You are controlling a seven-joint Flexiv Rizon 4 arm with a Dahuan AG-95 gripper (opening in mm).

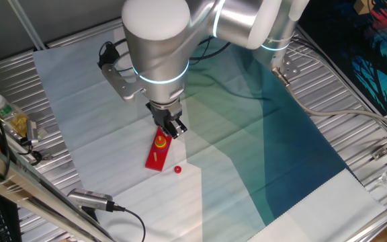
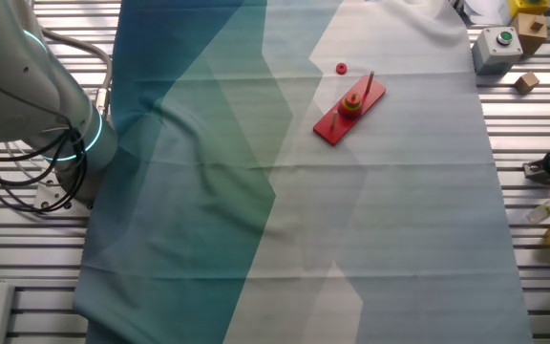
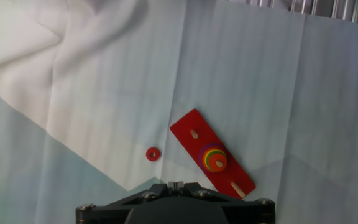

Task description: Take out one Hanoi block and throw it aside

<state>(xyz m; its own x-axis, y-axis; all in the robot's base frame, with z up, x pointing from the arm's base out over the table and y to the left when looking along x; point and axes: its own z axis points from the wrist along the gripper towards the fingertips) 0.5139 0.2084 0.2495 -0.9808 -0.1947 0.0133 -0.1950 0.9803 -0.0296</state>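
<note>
So the red peg board (image 3: 212, 154) is the landmark here, lying flat on the pale cloth (image 3: 104, 93) that covers the table, and it's basically the only thing holding anything: a little stack of coloured rings (image 3: 215, 159) sits on its middle peg, orange on top with yellow, green and purple rims showing under it, while the two end pegs are bare. The Hanoi block (image 3: 153, 154), a tiny red disc with a hole, lies flat on the cloth just beside the board's long edge, not touching it and not on any peg. The gripper (image 1: 173, 126) hangs right over the far end of the board in one fixed view, holding nothing as far as I can see, and the fingers are together. Around the edges, well away from the board: a grey box with a green button (image 2: 497, 46), a couple of wooden blocks (image 2: 528, 81), and a plastic bottle (image 1: 3, 109) on the metal slats.
</note>
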